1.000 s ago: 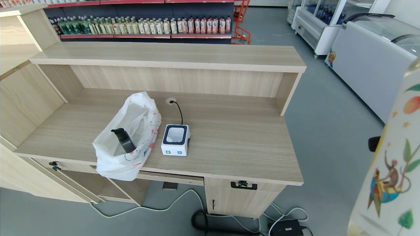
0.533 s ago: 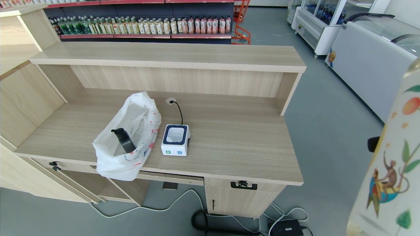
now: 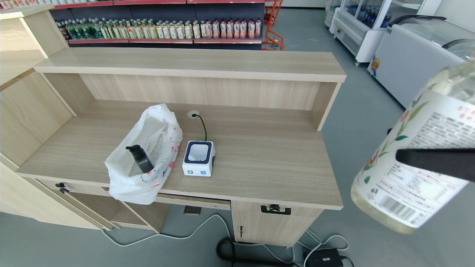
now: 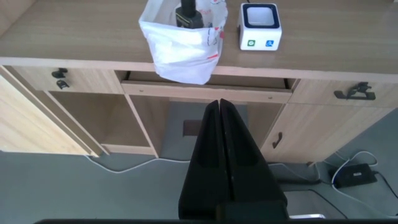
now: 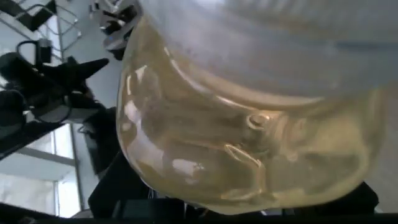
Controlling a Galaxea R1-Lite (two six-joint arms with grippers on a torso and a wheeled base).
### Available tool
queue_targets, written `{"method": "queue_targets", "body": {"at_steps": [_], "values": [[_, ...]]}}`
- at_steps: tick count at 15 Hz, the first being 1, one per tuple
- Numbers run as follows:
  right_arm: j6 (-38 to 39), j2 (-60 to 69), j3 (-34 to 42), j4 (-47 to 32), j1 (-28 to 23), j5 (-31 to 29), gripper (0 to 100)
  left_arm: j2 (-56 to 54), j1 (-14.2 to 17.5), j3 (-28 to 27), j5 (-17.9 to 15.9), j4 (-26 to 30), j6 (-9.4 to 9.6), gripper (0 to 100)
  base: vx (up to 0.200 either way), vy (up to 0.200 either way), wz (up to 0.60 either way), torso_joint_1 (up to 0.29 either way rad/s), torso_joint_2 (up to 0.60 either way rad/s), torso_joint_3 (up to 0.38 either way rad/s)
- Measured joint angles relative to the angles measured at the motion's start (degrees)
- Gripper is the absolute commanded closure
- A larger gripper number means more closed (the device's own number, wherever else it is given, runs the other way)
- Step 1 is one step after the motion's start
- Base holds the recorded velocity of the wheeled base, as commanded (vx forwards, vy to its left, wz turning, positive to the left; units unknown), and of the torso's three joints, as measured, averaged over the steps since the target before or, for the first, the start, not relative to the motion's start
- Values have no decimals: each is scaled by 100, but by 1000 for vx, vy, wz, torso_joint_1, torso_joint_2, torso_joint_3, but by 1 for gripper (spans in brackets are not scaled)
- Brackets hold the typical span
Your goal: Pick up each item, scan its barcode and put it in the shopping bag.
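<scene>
While R gripper (image 3: 408, 157) is clamping the bottle (image 3: 419, 122) at far right of head view, well apart from the counter (image 3: 267, 159), one black finger is crossing the label. Bottle is tilting, barcode end low, pale yellow liquid inside. Shopping bag (image 3: 148, 181) is sitting open on counter w/ a black pump bottle (image 3: 139, 158) inside; scanner (image 3: 199, 158) is standing just beside it.

L wrist view: L gripper (image 4: 224, 146) is hanging in front of counter, below its top, fingers pressed together, holding nothing.

R wrist view: bottle's cap end is facing the lens, yellowish liquid showing.
</scene>
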State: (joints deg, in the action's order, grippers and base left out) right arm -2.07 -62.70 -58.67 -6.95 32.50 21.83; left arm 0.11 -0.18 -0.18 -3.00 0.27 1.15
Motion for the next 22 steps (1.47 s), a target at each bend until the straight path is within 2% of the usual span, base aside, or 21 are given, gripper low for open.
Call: {"method": "queue_targets", "body": {"at_steps": [3, 5, 7, 19, 22], "values": [[-983, -378, 269, 861, -847, -1626, 100, 0, -2, 0, 0, 0, -2, 100, 0, 0, 0, 0, 0, 0], [-1991, -642, 675, 1876, -1118, -2194, 100, 0, 2, 0, 0, 0, 0, 100, 0, 0, 0, 0, 0, 0], [-2283, -836, 1074, 2214, -1230, -2553, 100, 0, 2, 0, 0, -2, 0, 100, 0, 0, 0, 0, 0, 0], [-2505, -623, 1766, 2274, -1285, -2876, 100, 0, 0, 0, 0, 0, 9, 100, 0, 0, 0, 0, 0, 0], [-2505, -607, 1741, 2274, -1285, -2876, 100, 0, 0, 0, 0, 0, 7, 100, 0, 200, 0, -1, 2, 4]]}}
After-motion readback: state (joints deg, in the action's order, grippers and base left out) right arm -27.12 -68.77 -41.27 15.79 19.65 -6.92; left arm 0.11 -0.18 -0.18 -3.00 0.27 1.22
